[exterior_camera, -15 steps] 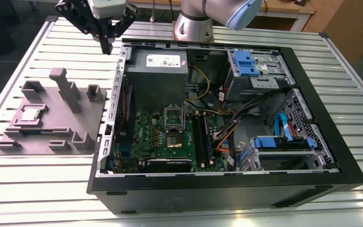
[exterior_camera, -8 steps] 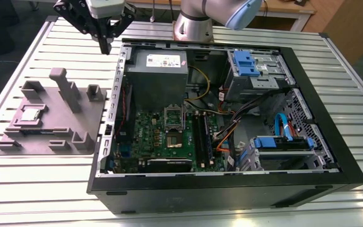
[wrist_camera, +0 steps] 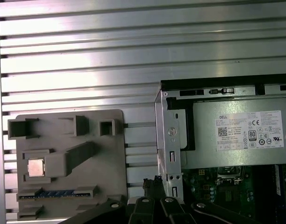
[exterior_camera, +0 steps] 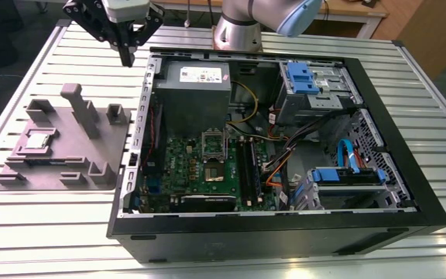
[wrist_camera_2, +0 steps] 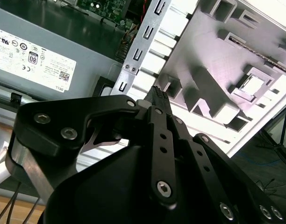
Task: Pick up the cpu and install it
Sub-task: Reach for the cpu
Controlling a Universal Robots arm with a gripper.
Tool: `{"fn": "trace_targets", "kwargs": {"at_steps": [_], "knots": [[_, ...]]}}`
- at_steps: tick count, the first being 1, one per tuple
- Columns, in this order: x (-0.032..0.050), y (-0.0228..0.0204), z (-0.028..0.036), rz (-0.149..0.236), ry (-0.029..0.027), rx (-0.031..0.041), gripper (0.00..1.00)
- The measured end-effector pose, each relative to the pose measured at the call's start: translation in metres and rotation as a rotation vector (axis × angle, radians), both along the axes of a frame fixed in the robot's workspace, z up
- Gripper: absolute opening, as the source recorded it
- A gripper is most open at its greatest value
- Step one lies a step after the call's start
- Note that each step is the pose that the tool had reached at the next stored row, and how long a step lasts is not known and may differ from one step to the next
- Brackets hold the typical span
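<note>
The cpu (exterior_camera: 39,141) is a small silvery square lying in a pocket of the grey plastic fixture (exterior_camera: 91,154) on the exterior view's left, beside the open computer case. Both wrist views show the cpu (wrist_camera_2: 252,84) (wrist_camera: 36,167) resting in that fixture (wrist_camera: 87,186). My gripper (exterior_camera: 127,57) hangs high over the table at the case's far left corner, well away from the cpu. Its black fingers are shut with nothing between them, and the gripper (wrist_camera_2: 156,92) (wrist_camera: 151,182) looks much larger in the second wrist view than in the first. Inside the case lies the green motherboard (exterior_camera: 184,168) with its socket (exterior_camera: 213,168).
The black case wall (exterior_camera: 285,232) rises around the motherboard. Inside are a grey power supply (exterior_camera: 193,87), blue drive brackets (exterior_camera: 304,78) and loose cables (exterior_camera: 285,157). The fixture carries upright posts (exterior_camera: 79,107). The slatted metal table (exterior_camera: 53,232) lies all around, and the arm's base (exterior_camera: 238,29) stands behind the case.
</note>
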State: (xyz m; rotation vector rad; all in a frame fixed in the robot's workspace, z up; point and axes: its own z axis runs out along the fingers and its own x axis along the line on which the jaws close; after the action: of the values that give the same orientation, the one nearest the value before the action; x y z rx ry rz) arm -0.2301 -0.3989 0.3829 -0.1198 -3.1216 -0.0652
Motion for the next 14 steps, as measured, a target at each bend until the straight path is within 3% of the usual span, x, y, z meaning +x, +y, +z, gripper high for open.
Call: {"fn": "trace_targets", "kwargs": {"at_steps": [14], "knots": [[-0.0122,0.0000,-0.0001,0.000,0.0000,0.0000,0.10]]}}
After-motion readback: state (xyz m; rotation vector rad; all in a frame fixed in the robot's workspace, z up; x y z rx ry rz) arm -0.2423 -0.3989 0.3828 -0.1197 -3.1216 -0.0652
